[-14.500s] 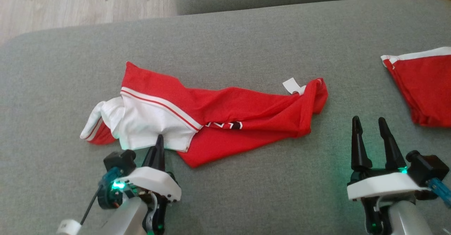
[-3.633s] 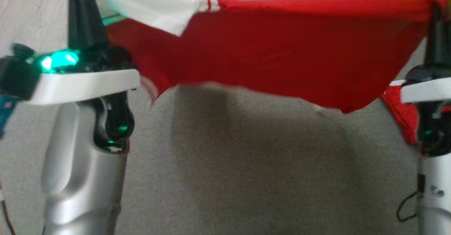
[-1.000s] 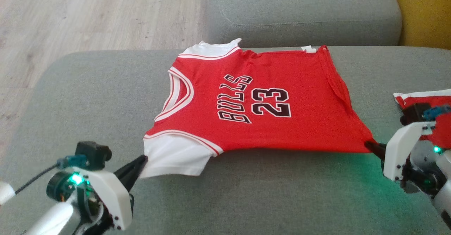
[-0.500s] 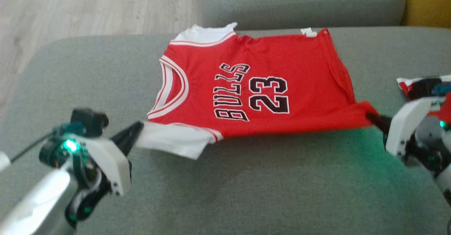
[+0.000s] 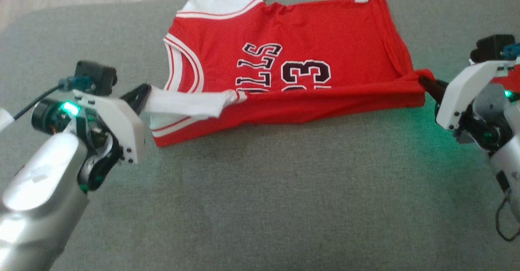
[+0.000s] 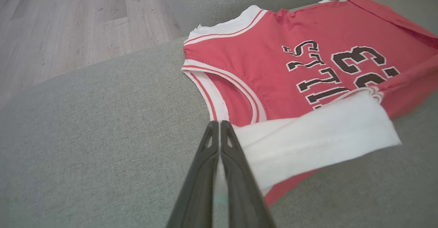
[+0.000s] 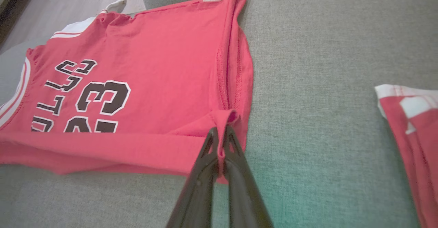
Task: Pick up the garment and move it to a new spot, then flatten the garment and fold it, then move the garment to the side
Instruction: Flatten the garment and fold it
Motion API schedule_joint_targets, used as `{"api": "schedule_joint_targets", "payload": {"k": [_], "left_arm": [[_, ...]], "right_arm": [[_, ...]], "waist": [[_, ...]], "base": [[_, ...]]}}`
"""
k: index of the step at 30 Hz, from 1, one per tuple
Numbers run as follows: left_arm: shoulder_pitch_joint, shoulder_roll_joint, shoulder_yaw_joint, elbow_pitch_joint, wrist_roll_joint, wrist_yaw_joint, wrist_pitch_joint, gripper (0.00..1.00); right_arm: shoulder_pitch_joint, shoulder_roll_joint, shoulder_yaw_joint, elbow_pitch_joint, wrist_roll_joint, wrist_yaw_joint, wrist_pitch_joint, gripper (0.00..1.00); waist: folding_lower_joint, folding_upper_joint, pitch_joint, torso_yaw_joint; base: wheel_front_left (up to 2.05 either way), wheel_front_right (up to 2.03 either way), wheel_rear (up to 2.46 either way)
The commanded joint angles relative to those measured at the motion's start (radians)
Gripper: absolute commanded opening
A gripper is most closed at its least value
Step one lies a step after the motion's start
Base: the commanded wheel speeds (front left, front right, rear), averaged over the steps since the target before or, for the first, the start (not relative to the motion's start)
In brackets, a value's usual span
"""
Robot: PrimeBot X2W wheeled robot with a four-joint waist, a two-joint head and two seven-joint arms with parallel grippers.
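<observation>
I see the jersey [image 5: 308, 35] on the grey cushion [image 5: 260, 202], stretched between my left gripper [image 5: 145, 92], clamped on its white sleeve, and my right gripper [image 5: 423, 82], clamped on the red hem corner. Its long axis runs left to right, collar pointing left, near edge folded over.

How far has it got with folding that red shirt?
Done: the shirt lies spread out, print up, on the grey sofa. In hand: the left gripper pinches the white sleeve and the right gripper the red hem corner, with the near edge lifted and turned over the lettering, so the first fold is underway. Left: finishing the fold, then moving the shirt aside.
</observation>
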Motion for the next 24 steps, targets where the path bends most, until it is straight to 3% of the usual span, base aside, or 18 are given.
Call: {"api": "schedule_joint_targets", "payload": {"k": [1, 7, 8, 9, 10, 15, 24], "left_arm": [[-0.089, 0.017, 0.043, 0.018, 0.021, -0.002, -0.023, 0.00], [-0.155, -0.026, 0.029, 0.110, 0.050, -0.007, -0.059, 0.00], [-0.167, -0.034, 0.025, 0.127, 0.057, -0.010, -0.068, 0.06], [-0.181, -0.042, 0.024, 0.143, 0.067, -0.006, -0.084, 0.46], [-0.196, -0.051, 0.025, 0.160, 0.080, 0.002, -0.107, 1.00], [-0.254, -0.090, 0.030, 0.240, 0.130, 0.041, -0.224, 1.00], [-0.241, -0.188, 0.140, 0.277, 0.105, 0.124, -0.606, 1.00]], "right_arm": [[-0.048, 0.003, 0.005, -0.007, -0.021, -0.001, -0.018, 0.00], [-0.086, 0.026, 0.023, 0.017, -0.037, -0.001, -0.033, 0.00], [-0.094, 0.027, 0.023, 0.025, -0.040, -0.001, -0.038, 0.00], [-0.104, 0.026, 0.023, 0.032, -0.052, -0.001, -0.056, 0.31], [-0.114, 0.028, 0.018, 0.041, -0.061, -0.001, -0.079, 1.00], [-0.149, 0.049, -0.006, 0.073, -0.072, -0.001, -0.180, 1.00], [-0.132, 0.089, -0.046, 0.040, -0.097, -0.001, -0.553, 1.00]], "waist": [[-0.0002, 0.0000, 0.037, -0.010], [-0.0002, 0.0000, 0.078, -0.018], [-0.0002, 0.0000, 0.085, -0.019], [-0.0002, 0.0000, 0.091, -0.020], [-0.0002, 0.0000, 0.096, -0.021], [-0.0002, 0.0000, 0.105, -0.020], [-0.0002, 0.0000, 0.045, -0.005]], "base": [[0.00, 0.00, 0.00], [0.00, 0.00, 0.00], [0.00, 0.00, 0.00], [0.00, 0.00, 0.00], [0.00, 0.00, 0.00], [0.00, 0.00, 0.00], [0.00, 0.00, 0.00]]}}
